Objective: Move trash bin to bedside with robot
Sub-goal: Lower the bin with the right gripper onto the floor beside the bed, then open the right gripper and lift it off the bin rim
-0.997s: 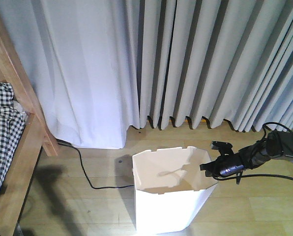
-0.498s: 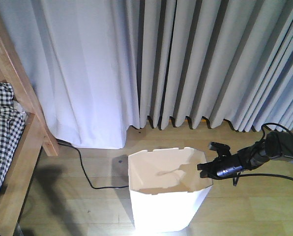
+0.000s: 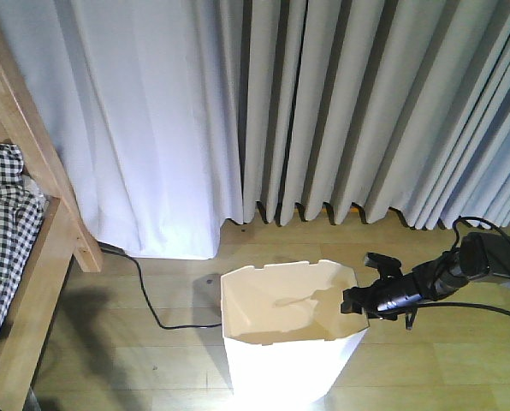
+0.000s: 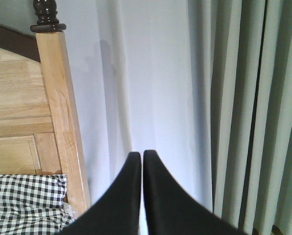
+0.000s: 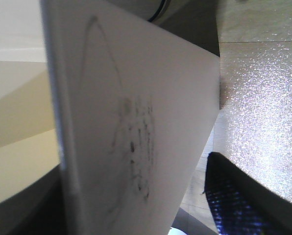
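Thin, light, flexible trash bin (image 3: pixel 282 342), lower centre; best held at rim. Right gripper (image 3: pixel 358 301) open there; left gripper (image 4: pixel 138 161) closed, empty.

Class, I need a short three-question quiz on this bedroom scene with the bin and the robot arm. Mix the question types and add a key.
1. True or false: the trash bin already touches the bed frame.
2. Which gripper is at the bin's rim: A) the left gripper, B) the right gripper?
3. Fill in: a black ____ lies on the floor between bed and bin.

Key:
1. False; bare floor separates them.
2. B; the right gripper meets the rim's right side, with the bin wall between its fingers in the wrist view. The left gripper is shut, facing the curtain.
3. Cable.
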Tool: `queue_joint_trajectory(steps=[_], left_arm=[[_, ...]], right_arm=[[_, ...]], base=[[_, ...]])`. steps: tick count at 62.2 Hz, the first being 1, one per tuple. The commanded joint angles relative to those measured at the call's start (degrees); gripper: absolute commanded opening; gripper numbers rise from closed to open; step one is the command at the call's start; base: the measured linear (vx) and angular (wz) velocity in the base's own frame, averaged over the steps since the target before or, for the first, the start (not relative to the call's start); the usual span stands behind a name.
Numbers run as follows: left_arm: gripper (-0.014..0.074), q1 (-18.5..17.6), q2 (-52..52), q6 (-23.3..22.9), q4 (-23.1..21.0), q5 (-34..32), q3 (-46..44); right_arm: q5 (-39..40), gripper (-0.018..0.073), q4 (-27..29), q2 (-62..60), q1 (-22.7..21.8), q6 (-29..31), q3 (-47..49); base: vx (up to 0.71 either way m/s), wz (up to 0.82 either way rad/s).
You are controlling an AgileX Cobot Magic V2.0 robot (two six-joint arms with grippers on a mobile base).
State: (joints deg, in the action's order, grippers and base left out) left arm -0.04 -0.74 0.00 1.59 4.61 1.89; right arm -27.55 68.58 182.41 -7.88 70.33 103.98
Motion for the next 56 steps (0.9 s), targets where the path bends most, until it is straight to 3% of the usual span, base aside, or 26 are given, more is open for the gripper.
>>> queue_joint_trajectory(steps=[1,17,23,26,34,48,56], left_arm=[[-0.0006,-0.37,-0.85,-0.79,-0.54,-4.25,0.67],[-0.0006,-0.37,-0.85,-0.79,-0.54,-4.25,0.67],[-0.0006,-0.37,-0.85,-0.79,-0.54,-4.25,0.67],[-0.0006,-0.37,-0.85,-0.79,-0.54,-4.25,0.67],[-0.0006,-0.37,-0.85,-0.79,-0.54,-4.25,0.67],[-0.0006,-0.37,-0.85,-0.79,-0.54,-4.25,0.67],[-0.0006,-0.37,-0.85,-0.79,-0.54,-4.25,0.67]], right_arm=[[-3.9,0.0512,0.67,-3.29,-0.18,0.28,0.45],[-2.39,0.0512,-1.37,-8.64,-0.13,3.68,-2.83],[4.86,0.0512,2.04,-13.4,-0.06,4.86,-9.44],[7.32,0.0512,4.1,-15.92,-0.06,8.35,-13.51],[6.5,0.0512,9.65,-23.84,-0.06,19.84,-22.81],[10.3,0.0512,25.01,-40.73,-0.14,32.78,-37.49],[10.16,0.0512,25.56,-51.7,-0.14,35.85,-44.67]], base=[[0.0,0.0],[0.0,0.0],[0.0,0.0],[0.0,0.0],[0.0,0.0],[0.0,0.0],[0.0,0.0]])
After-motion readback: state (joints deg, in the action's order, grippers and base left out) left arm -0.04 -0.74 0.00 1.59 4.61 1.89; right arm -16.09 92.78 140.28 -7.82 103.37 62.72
